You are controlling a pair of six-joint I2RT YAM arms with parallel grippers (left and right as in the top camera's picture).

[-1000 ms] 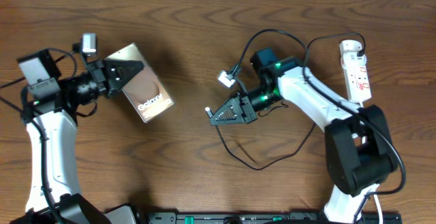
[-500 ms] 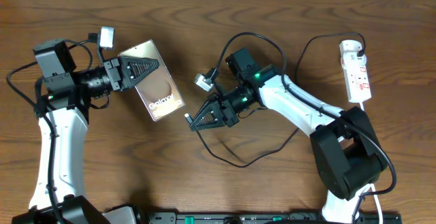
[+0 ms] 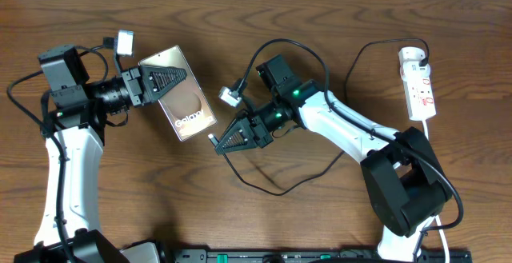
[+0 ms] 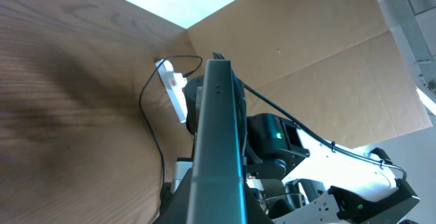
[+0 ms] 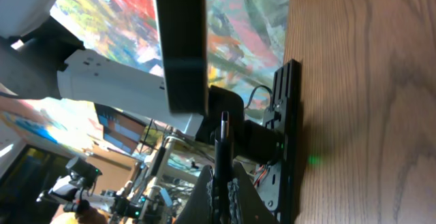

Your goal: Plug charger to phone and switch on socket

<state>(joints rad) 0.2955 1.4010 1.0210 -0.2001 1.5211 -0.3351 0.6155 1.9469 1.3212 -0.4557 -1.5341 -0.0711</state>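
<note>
**Wood-grain table, phone and plug tip raised toward each other**

Brown table [image 3: 336,7] with a wavy grain filled the overhead view, and a pale strip of wall ran along 12 o'clock. At 10 o'clock the left claw [image 3: 172,81], black and ribbed, was clamped on the phone [image 3: 188,107]. The phone was a flat bronze slab with white "Galaxy" lettering, tilted, with its lower end pointing toward 4 o'clock. Near centre the right claw [image 3: 222,141] was pinched together on the charger [image 5: 222,139], whose small plug tip poked out toward the phone's lower end, near it but apart. Its thin black cable sagged in a loop toward 6 o'clock. The socket [image 3: 418,83], a narrow white glossy strip with a rounded end and red markings, lay at 2 o'clock, well apart from both claws. A black lead reached its rounded end, but whether it was plugged in could not be made out. From the wrist views the phone showed only as a dark edge, and its port was not visible.
</note>
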